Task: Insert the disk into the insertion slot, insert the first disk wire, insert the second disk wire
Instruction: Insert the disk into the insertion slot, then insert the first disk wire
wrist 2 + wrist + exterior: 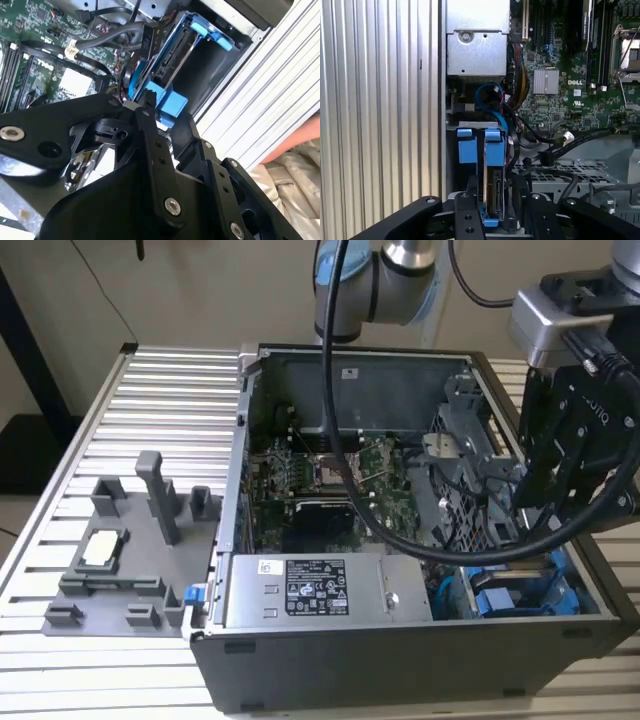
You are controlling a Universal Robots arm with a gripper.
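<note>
Hand (535, 510) is at the near right corner of the open pc case (300, 660), right over the insertion slot (525, 595) w/ its blue rails. Exterior view gives the big picture: motherboard (370, 470) off to one side of the hand, grey box w/ a white sticker (310, 590) further along the case wall, a fat black cable (420, 540) looping in front of the hand, and a grey fixture (110, 550) well apart from it on the ribbed counter (170, 390). The gripper itself you get from the wrist cams. In the first wrist view the disk (493, 192) stands edge-on between the fingers (469, 220), which stand part open on both sides, so the hand (495, 202) is not holding the disk. Blue tabs (465, 150) sit just past the fingertips, and a blue wire (490, 97) loops beyond those. Second wrist view gives the other angle: hand (165, 112) part open above a blue end block, disk (170, 57) running away from it into the bay.
</note>
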